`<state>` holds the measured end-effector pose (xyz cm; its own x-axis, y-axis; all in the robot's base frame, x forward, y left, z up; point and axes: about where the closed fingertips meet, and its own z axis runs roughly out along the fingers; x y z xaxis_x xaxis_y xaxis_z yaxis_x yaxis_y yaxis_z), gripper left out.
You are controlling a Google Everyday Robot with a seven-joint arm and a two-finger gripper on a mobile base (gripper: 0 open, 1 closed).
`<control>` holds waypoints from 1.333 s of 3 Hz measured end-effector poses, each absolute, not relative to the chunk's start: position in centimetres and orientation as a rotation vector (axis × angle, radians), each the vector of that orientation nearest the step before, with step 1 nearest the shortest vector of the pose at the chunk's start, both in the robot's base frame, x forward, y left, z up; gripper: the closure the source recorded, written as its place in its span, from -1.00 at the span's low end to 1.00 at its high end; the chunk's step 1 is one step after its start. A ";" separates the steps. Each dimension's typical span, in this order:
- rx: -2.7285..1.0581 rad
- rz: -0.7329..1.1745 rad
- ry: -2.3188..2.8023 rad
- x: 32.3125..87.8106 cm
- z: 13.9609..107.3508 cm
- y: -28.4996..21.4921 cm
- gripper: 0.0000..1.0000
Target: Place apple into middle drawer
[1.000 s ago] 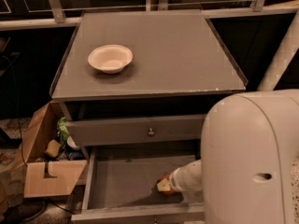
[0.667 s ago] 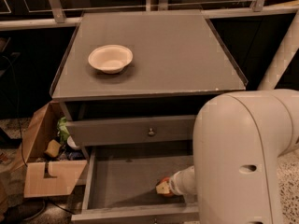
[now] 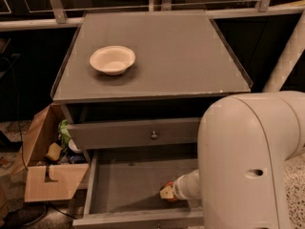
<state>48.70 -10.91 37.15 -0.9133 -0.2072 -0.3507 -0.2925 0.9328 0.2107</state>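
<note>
The middle drawer (image 3: 128, 182) is pulled out below the cabinet top, showing a flat grey floor and low side walls. My gripper (image 3: 167, 193) reaches down into it at the front right, at the end of a white wrist. It is opening at the apple (image 3: 170, 198), of which only a red-orange sliver shows under the cream fingertip (image 3: 166, 191). The apple is low over the drawer floor; I cannot tell whether it touches it. My large white arm (image 3: 248, 161) fills the lower right and hides the drawer's right side.
A white bowl (image 3: 112, 59) stands on the grey cabinet top (image 3: 181, 51). The drawer above is closed, with a round metal knob (image 3: 154, 135). An open cardboard box (image 3: 47, 171) with clutter sits on the floor to the left. A white post (image 3: 286, 56) stands at the right.
My arm has swung left and now covers more of the drawer's right side. The gripper and the apple have shifted slightly left and lower in the drawer.
</note>
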 end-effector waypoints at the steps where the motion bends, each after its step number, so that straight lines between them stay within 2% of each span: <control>1: -0.368 0.372 2.764 48.7 37.1 -10.9 -0.26; 2: -0.368 0.372 2.764 48.7 37.1 -10.9 -0.88; 3: -0.368 0.372 2.764 48.7 37.1 -10.9 -1.00; 4: -0.368 0.372 2.764 48.7 37.1 -10.9 -1.00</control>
